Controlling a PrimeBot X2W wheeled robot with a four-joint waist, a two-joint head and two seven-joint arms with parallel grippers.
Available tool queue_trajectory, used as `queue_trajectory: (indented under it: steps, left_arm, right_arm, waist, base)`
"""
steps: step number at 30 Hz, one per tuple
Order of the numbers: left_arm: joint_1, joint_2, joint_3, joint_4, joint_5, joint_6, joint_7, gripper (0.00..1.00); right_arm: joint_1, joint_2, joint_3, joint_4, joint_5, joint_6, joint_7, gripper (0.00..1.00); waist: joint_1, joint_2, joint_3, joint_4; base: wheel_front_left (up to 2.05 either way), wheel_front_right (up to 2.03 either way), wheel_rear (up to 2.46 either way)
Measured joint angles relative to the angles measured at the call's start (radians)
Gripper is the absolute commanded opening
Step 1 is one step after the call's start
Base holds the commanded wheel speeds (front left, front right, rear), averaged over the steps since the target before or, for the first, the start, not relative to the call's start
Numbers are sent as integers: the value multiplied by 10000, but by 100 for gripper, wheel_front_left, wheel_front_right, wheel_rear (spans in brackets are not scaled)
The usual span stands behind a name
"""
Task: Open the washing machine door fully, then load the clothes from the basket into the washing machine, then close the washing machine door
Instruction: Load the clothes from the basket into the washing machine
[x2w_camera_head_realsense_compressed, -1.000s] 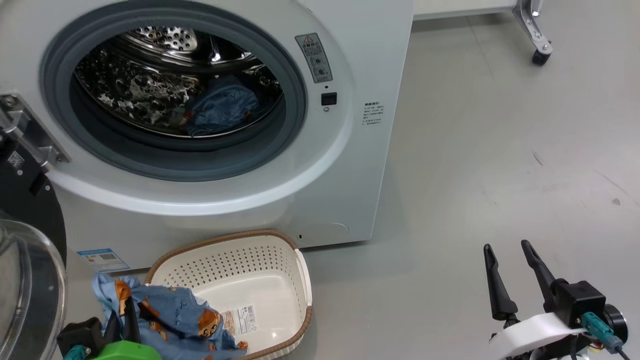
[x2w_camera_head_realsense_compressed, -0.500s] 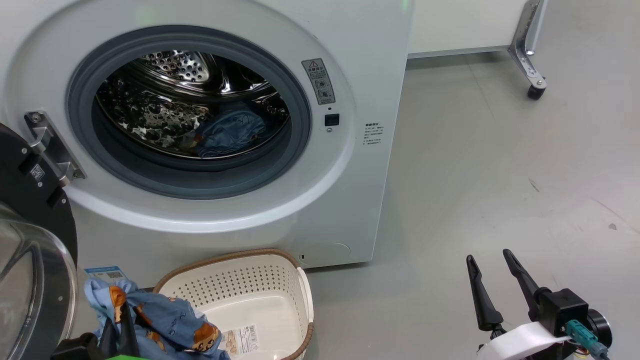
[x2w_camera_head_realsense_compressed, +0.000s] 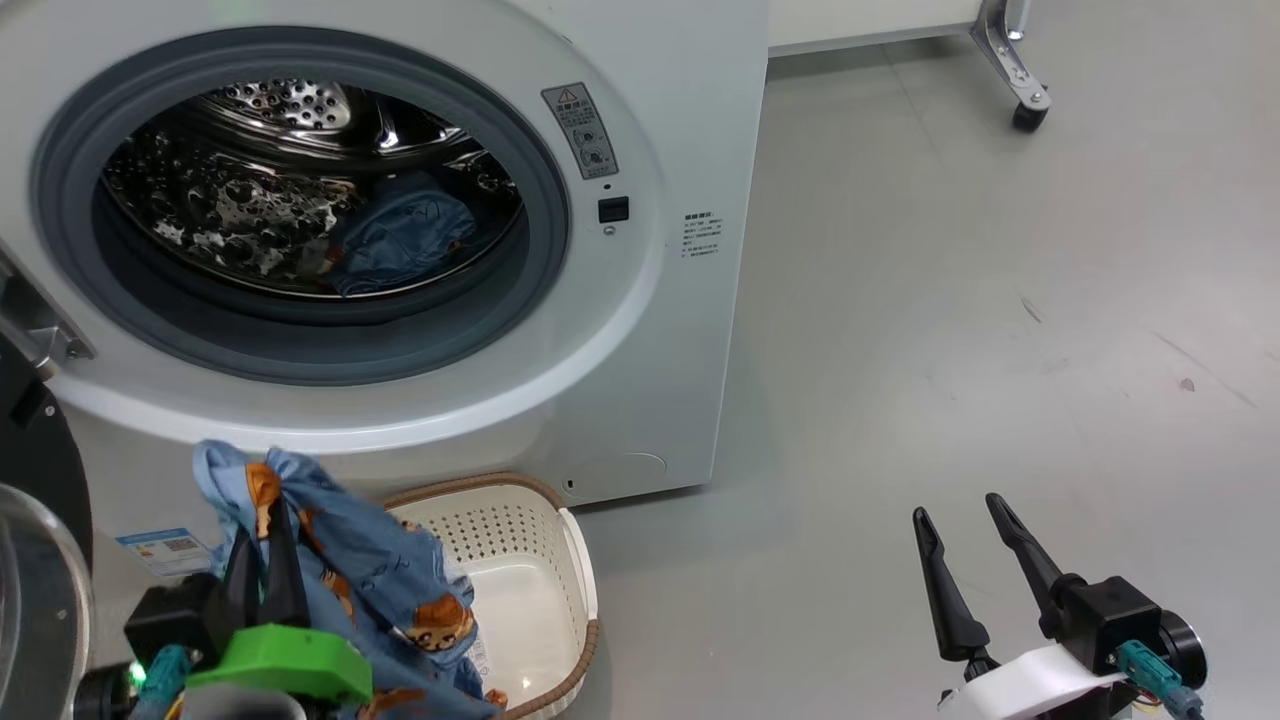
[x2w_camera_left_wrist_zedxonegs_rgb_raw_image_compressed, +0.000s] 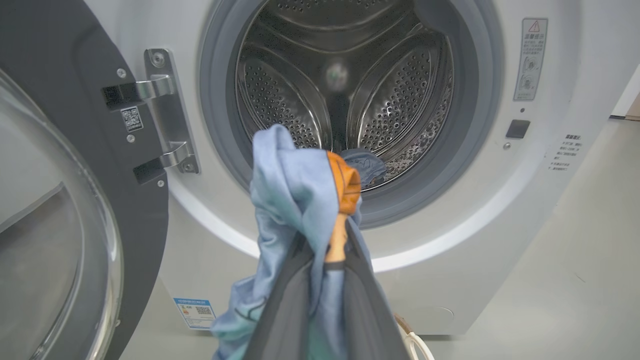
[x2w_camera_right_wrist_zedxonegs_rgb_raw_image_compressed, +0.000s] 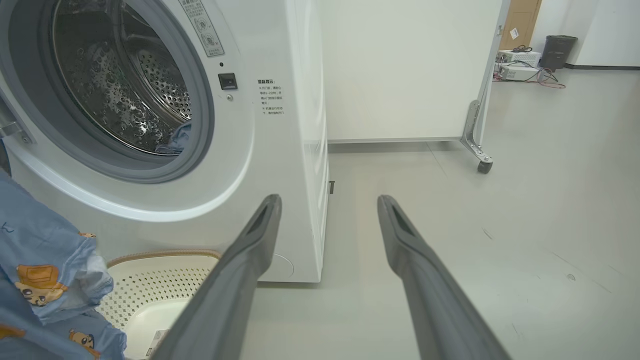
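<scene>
My left gripper (x2w_camera_head_realsense_compressed: 262, 555) was clenched on a soft blue cloth garment (x2w_camera_head_realsense_compressed: 380, 570) printed with orange-brown bears. It pinched a bunched fold near the top, and the rest hung loose below my fingers. My right gripper (x2w_camera_head_realsense_compressed: 955, 505) stood spread and empty over the grey floor (x2w_camera_head_realsense_compressed: 1000, 300), well to the right of the big white front-loading washing machine (x2w_camera_head_realsense_compressed: 690, 120).

The grip looked to me like the weak point. Only a small bunch sat between the fingers, so a quick swing toward the opening might have let the garment slide out onto the floor. The hanging tail was the other worry. It draped toward the small cream perforated plastic basket (x2w_camera_head_realsense_compressed: 490, 530), and I judged it could drag on the brown rim and tip that light basket. It could also catch on the grey rubber gasket (x2w_camera_head_realsense_compressed: 540, 260) and lie across the lip, where the closing door would trap it. The glossy black round door (x2w_camera_left_wrist_zedxonegs_rgb_raw_image_compressed: 65, 60) and its metal hinge (x2w_camera_left_wrist_zedxonegs_rgb_raw_image_compressed: 167, 110) stood just to my left, and a careless reach could have knocked the door partway shut.

The garment hung in front of the machine, below the opening and above the basket's left end. Ahead of my fingertips and higher lay the shiny perforated steel drum (x2w_camera_head_realsense_compressed: 230, 200), with another blue piece (x2w_camera_head_realsense_compressed: 395, 240) resting low inside. Whether more cloth lay in the basket behind the garment, I could not tell.
</scene>
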Motion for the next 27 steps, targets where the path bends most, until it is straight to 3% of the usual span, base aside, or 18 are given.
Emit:
queue_trajectory:
  steps: [14,27]
  left_arm:
    - [-2721,853,466,-238,508,290,1126,0]
    - [-5338,2313,1687,1095,665,616,2464,0]
  right_arm:
    - [-621,12,345,-98,107,0,0,100]
    - [-973,29,922,-249,539,0,0,100]
  waist:
    - [0,0,1043,-1237]
    - [1,0,2290,-2615]
  base:
    - [0,0,0]
    - [0,0,0]
